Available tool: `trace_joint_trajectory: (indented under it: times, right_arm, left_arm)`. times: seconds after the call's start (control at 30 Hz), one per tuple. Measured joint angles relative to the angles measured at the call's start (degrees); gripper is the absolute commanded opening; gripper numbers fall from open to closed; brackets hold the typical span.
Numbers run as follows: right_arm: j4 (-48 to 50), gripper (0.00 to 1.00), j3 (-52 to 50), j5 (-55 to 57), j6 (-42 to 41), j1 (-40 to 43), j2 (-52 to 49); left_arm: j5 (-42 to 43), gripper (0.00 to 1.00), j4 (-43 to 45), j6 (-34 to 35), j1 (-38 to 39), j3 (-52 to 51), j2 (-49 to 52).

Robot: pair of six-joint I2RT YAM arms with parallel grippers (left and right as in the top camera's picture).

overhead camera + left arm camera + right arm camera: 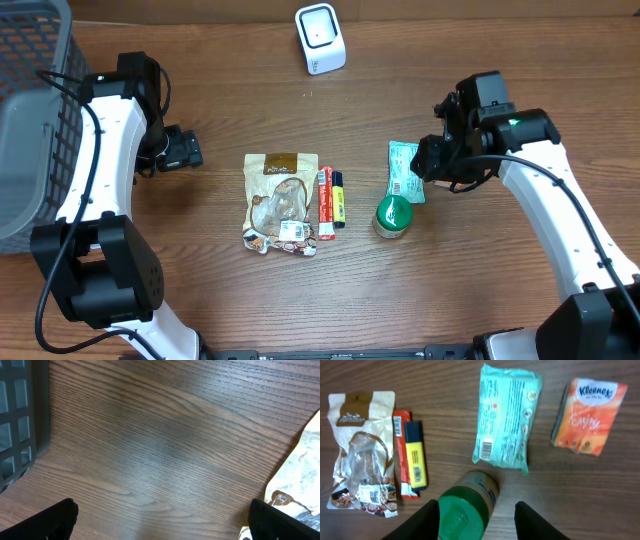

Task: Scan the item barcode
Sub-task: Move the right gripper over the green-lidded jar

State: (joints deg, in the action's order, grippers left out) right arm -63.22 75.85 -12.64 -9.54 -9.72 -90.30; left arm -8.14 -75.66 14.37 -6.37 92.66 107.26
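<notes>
A jar with a green lid (393, 216) stands on the table, right of centre. In the right wrist view the jar (481, 489) sits between the spread fingers of my right gripper (476, 506). The left finger is at the lid's edge and the right finger is apart from it, so the gripper is open and holds nothing. In the overhead view my right gripper (432, 160) hovers up and to the right of the jar. The white barcode scanner (320, 38) stands at the back centre. My left gripper (186, 150) is open over bare wood (162, 520).
A teal wipes pack (404, 170) lies just behind the jar. A Kleenex pack (589, 416) lies to its right. A brown snack bag (282, 200), a red stick (325, 203) and a yellow highlighter (338, 197) lie at centre. A grey basket (30, 120) stands far left.
</notes>
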Motion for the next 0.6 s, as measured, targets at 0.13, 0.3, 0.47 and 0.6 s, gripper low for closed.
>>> trace_joint_trajectory:
  times: [0.13, 0.3, 0.47, 0.6]
  right_arm:
    - [0.2, 0.54, 0.0, 1.7, -2.1, -1.7, 0.0]
    - [0.2, 0.67, 0.0, 7.2, -5.5, -7.2, 0.0]
    - [-1.1, 1.0, 0.0, 12.5, -9.9, -12.9, 0.0]
    - [-1.3, 1.0, -0.6, 16.7, -14.0, -16.6, 0.0]
  left_arm:
    - [0.0, 1.0, 0.0, 0.0, 0.0, 0.0, 0.0]
    - [0.0, 1.0, 0.0, 0.0, 0.0, 0.0, 0.0]
    - [0.0, 1.0, 0.0, 0.0, 0.0, 0.0, 0.0]
    - [0.0, 1.0, 0.0, 0.0, 0.0, 0.0, 0.0]
